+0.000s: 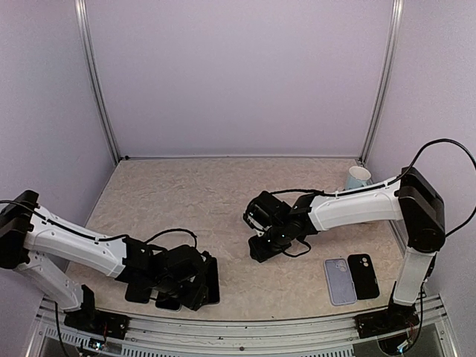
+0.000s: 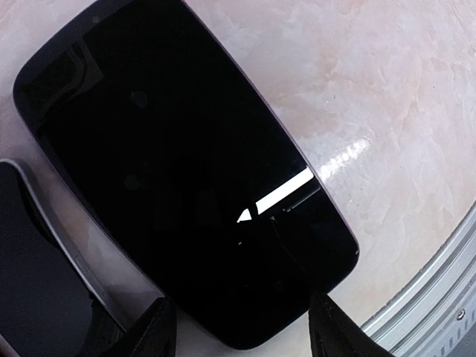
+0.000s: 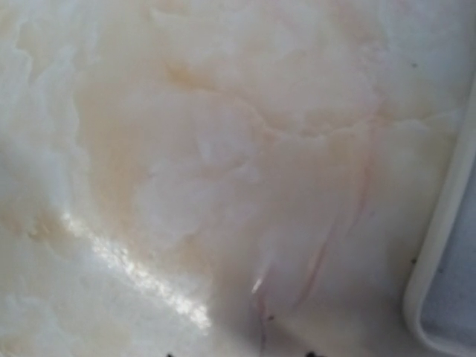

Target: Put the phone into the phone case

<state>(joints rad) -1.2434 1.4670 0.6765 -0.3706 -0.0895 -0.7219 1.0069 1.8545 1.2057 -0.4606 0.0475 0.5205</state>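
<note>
One black phone [image 2: 186, 171] lies screen up near the table's [image 1: 186, 193] front edge. Its end sits between the parted fingers of the left gripper [image 2: 247, 335], though whether they pinch it cannot be told. One silver-edged dark slab [image 2: 30, 282] lies just beside it. The right gripper [image 1: 265, 245] hangs mid-table, jaws apart and empty. One pale phone case [image 1: 336, 281] and one black phone-shaped item [image 1: 363, 275] lie side by side; one cup [image 1: 358, 177] stands far right.
</note>
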